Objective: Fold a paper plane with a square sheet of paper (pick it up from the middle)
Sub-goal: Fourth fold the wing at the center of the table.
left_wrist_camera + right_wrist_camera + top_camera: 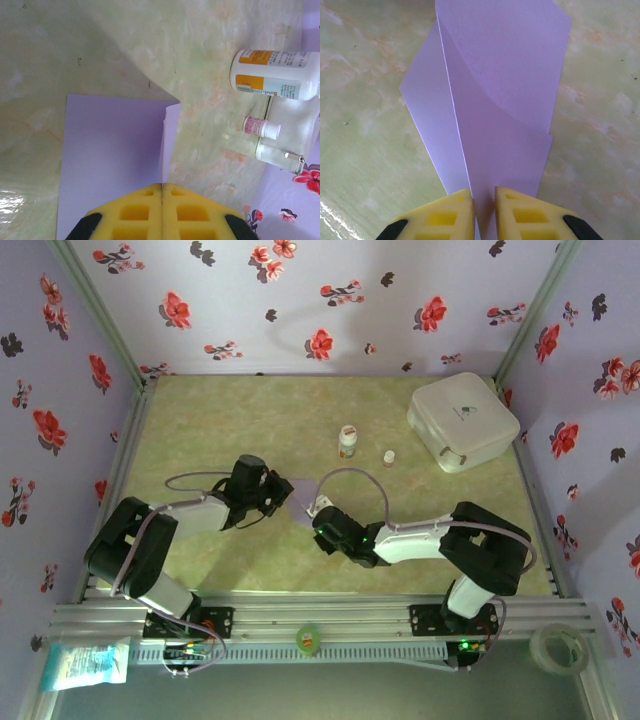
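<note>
Two grippers meet at mid-table. The left gripper, at 9 o'clock of the one square sheet of paper, is clenched on its raised flap. The right gripper, at 5 o'clock, straddles the curled sheet. Beyond stand two bottles, the larger bottle at 12 and the smaller bottle at 1 o'clock. One white box lies at 2 o'clock.

Shut left pincer grips paper
</note>
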Available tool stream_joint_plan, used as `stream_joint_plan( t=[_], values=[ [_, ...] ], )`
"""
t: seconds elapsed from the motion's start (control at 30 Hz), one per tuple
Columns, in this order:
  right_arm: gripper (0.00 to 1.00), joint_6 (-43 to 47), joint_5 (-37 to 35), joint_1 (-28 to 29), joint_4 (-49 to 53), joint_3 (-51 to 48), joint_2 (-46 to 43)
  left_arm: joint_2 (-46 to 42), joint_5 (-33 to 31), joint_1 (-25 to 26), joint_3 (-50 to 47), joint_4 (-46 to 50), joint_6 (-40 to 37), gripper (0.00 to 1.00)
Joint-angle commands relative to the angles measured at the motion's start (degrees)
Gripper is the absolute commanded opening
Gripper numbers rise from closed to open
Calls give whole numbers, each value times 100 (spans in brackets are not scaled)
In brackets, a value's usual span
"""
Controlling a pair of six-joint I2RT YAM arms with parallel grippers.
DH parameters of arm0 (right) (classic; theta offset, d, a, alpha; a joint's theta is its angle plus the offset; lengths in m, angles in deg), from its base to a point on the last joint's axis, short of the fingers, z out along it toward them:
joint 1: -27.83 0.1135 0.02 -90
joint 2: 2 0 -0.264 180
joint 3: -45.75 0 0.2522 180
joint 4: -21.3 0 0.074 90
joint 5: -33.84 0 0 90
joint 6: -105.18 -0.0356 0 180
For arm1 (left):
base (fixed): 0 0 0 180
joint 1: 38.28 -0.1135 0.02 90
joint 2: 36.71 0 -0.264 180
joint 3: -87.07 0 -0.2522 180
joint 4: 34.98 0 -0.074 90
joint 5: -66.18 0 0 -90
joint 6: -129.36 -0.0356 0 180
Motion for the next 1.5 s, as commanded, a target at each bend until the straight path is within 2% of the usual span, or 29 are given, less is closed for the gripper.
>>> stream_joint_plan(
  t=[0.0, 0.83, 1.3, 1.47],
  values=[
    [17, -106, -164, 40, -39, -68, -79, -91, -77, -48, -52, -78, 51, 2],
    [20, 26, -213, 39, -76, 98, 150, -113, -51, -48, -79, -145, 96, 2],
    [7, -73, -136, 32, -155, 78, 167, -148, -59, -57, -83, -131, 87, 4],
    [1, -148, -101, 9, -180, 85, 178, -330, -94, -134, -76, 5, -22, 17]
  ],
)
